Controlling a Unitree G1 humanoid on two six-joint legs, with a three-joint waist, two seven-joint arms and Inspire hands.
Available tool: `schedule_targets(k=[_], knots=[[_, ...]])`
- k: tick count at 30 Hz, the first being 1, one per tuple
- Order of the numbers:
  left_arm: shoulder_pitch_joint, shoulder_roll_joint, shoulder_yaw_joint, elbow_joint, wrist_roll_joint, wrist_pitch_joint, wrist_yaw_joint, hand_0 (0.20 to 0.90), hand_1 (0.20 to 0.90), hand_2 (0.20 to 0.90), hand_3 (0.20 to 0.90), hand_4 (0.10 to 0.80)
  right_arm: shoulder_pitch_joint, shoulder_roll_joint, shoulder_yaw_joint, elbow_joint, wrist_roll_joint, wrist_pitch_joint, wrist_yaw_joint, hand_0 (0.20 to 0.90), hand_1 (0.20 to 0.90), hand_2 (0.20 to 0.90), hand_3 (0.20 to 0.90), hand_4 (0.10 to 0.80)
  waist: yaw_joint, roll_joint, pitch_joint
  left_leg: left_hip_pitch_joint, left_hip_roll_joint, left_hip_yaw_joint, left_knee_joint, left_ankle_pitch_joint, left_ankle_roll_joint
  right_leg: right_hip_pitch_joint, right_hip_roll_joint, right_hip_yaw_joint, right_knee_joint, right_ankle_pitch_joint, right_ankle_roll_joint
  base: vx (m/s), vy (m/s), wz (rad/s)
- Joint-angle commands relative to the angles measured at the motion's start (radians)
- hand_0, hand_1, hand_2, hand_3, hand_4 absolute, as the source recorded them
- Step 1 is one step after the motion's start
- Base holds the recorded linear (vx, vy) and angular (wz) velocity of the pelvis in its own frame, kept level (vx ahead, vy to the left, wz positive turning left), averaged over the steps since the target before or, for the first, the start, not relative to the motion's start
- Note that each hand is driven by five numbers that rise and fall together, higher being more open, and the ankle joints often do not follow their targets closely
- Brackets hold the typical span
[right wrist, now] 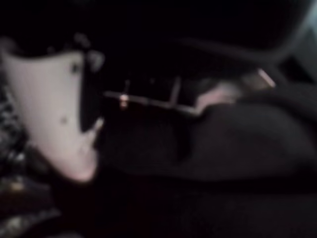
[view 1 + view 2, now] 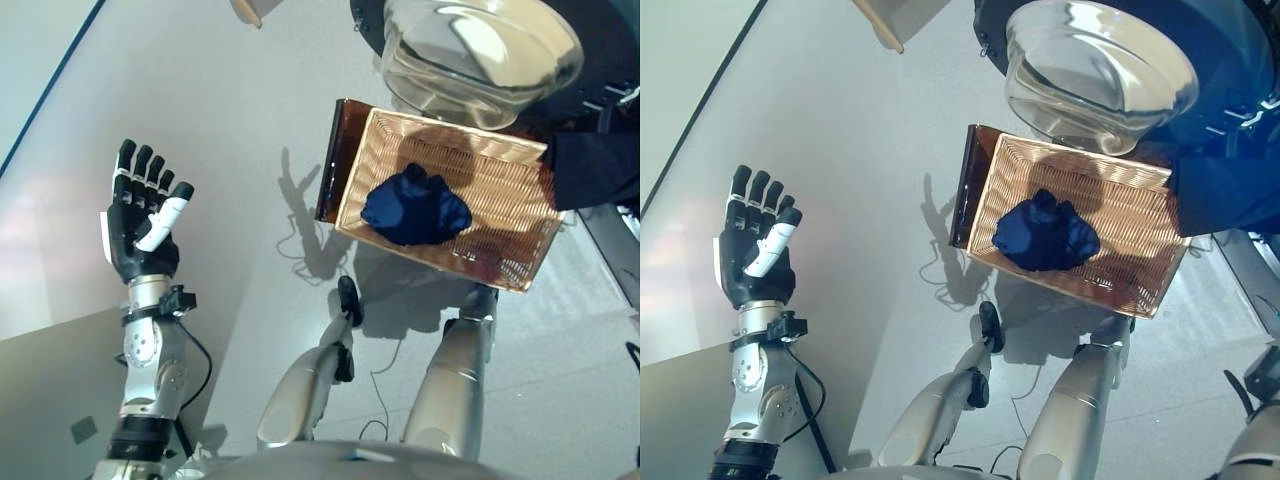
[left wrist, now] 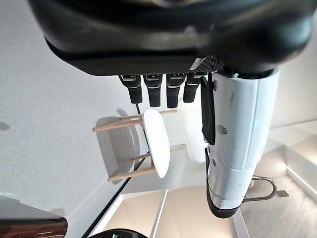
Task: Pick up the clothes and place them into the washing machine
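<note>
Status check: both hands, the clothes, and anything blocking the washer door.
Left hand open, raised, empty. Right hand in dark past the washer door, state unreadable. Dark blue garment in wicker basket below the open door. Nothing seen blocking.

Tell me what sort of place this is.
Probably a laundry corner of a home or a test room: a washing machine door stands open above a wicker basket holding dark blue clothes, and a white stool stands nearby.
</note>
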Motion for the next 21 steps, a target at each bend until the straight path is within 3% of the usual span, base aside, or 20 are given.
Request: schedule_targets(k=[1, 8, 14, 15, 16, 18, 21], knots=[[0.025, 0.033, 0.103, -0.077, -0.011, -0.096, 0.015, 0.9, 0.9, 0.9, 0.9, 0.8, -0.015, -0.266, 0.155, -0.15, -0.086, -0.098, -0.011, 0.2, 0.2, 0.2, 0.2, 0.3, -0.021, 0.003, -0.078, 0.001, 0.085, -0.039, -0.009, -0.032, -0.158, -0.041, 0.055, -0.004, 0.143, -0.131, -0.06, -0.039, -0.069, -0.06], [0.045, 0.048, 0.086, -0.072, -0.009, -0.086, 0.002, 0.9, 0.9, 0.9, 0.9, 0.8, -0.13, -0.395, 0.264, -0.186, -0.129, -0.111, -0.039, 0.2, 0.2, 0.2, 0.2, 0.3, -0.027, -0.013, -0.08, 0.001, 0.116, -0.037, -0.009, -0.035, -0.171, -0.064, 0.073, -0.01, 0.196, -0.176, -0.067, 0.007, -0.075, 0.01], [0.047, 0.031, 0.087, -0.071, -0.014, -0.09, 0.009, 0.9, 0.9, 0.9, 0.9, 0.8, -0.125, -0.363, 0.288, -0.157, -0.15, -0.1, -0.033, 0.2, 0.2, 0.2, 0.2, 0.3, -0.035, -0.005, -0.069, -0.01, 0.116, -0.034, -0.009, -0.03, -0.168, -0.088, 0.082, -0.006, 0.207, -0.162, -0.07, -0.007, -0.009, 0.01], [0.044, 0.026, 0.086, -0.072, -0.018, -0.091, 0.006, 0.9, 0.9, 0.9, 0.9, 0.8, -0.108, -0.334, 0.282, -0.115, -0.143, -0.086, -0.019, 0.313, 0.313, 0.313, 0.313, 0.38, -0.035, 0.003, -0.068, -0.01, 0.113, -0.033, -0.009, -0.031, -0.166, -0.093, 0.08, -0.005, 0.211, -0.162, -0.07, -0.013, 0.03, 0.06], [0.043, 0.027, 0.087, -0.072, -0.018, -0.091, 0.005, 0.9, 0.9, 0.9, 0.9, 0.8, -0.094, -0.319, 0.279, -0.088, -0.138, -0.075, -0.004, 0.469, 0.469, 0.469, 0.469, 0.492, -0.034, 0.007, -0.067, -0.01, 0.11, -0.033, -0.009, -0.031, -0.164, -0.095, 0.079, -0.005, 0.215, -0.162, -0.069, -0.013, 0.03, 0.07], [0.046, 0.028, 0.089, -0.073, -0.021, -0.091, 0.003, 0.9, 0.9, 0.9, 0.9, 0.8, -0.077, -0.302, 0.274, -0.07, -0.134, -0.064, 0.016, 0.9, 0.9, 0.9, 0.9, 0.8, -0.033, 0.008, -0.068, -0.01, 0.107, -0.035, -0.009, -0.03, -0.163, -0.097, 0.078, -0.005, 0.216, -0.163, -0.07, -0.003, 0.014, 0.02], [0.043, 0.027, 0.101, -0.063, -0.029, -0.097, 0.007, 0.9, 0.9, 0.9, 0.9, 0.8, -0.044, -0.26, 0.269, -0.057, -0.133, -0.047, 0.044, 0.9, 0.9, 0.9, 0.9, 0.8, -0.03, 0.012, -0.07, -0.003, 0.096, -0.036, -0.009, -0.04, -0.161, -0.091, 0.07, -0.005, 0.217, -0.172, -0.068, 0.004, 0.037, 0.05]])
